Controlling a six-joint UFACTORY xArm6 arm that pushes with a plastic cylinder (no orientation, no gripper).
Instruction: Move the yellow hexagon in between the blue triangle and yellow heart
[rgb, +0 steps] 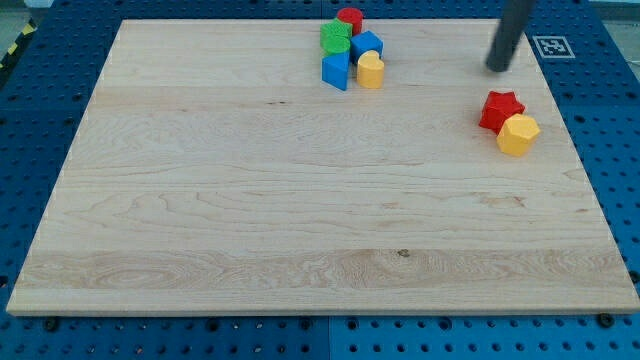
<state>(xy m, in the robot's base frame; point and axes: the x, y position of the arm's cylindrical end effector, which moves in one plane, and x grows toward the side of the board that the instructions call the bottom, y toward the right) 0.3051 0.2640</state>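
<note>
Pincer I have none, just my tip (497, 68), holding nothing, hovering just beyond the red star (499, 108) and yellow hexagon (518, 134), view's right. I judge approach underway: next I get right of the hexagon, push left toward the blue triangle (336, 70) and yellow heart (370, 70) on the bench (250, 200). Rod's top is cut off.
</note>
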